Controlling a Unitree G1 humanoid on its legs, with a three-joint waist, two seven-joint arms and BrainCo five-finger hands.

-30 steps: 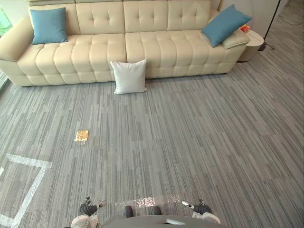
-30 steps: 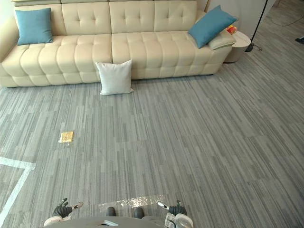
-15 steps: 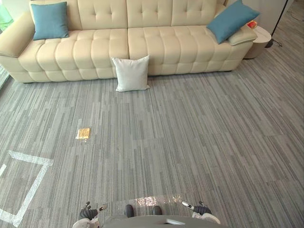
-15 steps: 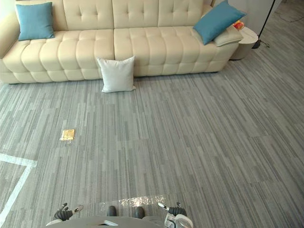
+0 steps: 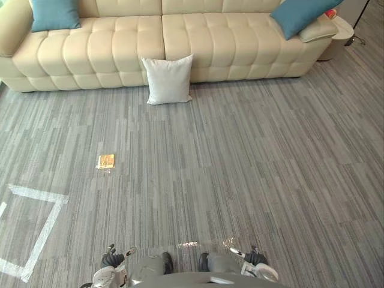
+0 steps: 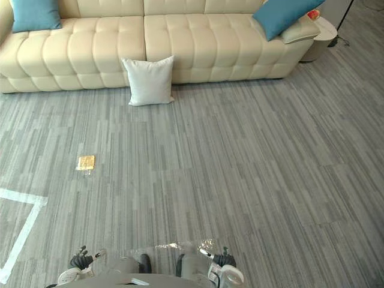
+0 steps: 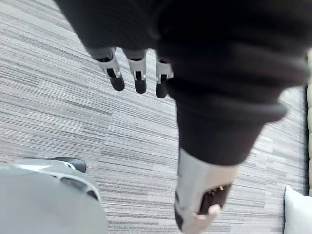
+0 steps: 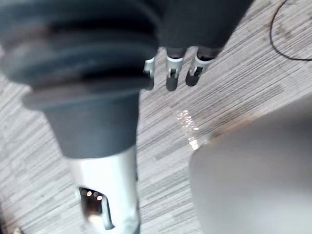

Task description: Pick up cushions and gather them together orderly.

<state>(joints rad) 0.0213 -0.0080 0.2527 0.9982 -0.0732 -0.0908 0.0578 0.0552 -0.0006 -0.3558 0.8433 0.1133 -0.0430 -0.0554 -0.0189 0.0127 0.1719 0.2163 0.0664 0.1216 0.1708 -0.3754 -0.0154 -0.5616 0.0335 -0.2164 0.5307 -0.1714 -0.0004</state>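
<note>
A white cushion [image 5: 168, 80] stands on the carpet, leaning against the front of the cream sofa [image 5: 108, 51]. One blue cushion [image 5: 54, 13] rests on the sofa's left end. Another blue cushion [image 5: 303, 13] lies tilted on the right end, over a cream cushion [image 5: 318, 30]. My left hand [image 5: 112, 259] hangs low at the near edge, far from all cushions, fingers [image 7: 138, 74] relaxed and holding nothing. My right hand [image 5: 252, 258] hangs likewise, its fingers [image 8: 171, 73] straight and empty.
A small yellow-brown square object [image 5: 106, 161] lies on the grey carpet to the left. White tape lines [image 5: 42, 225] mark the floor at the near left. A round side table [image 5: 342, 30] stands by the sofa's right end.
The whole picture has shifted upward: the camera has moved closer to the sofa and white cushion. Both hands stay hanging at my sides, empty.
</note>
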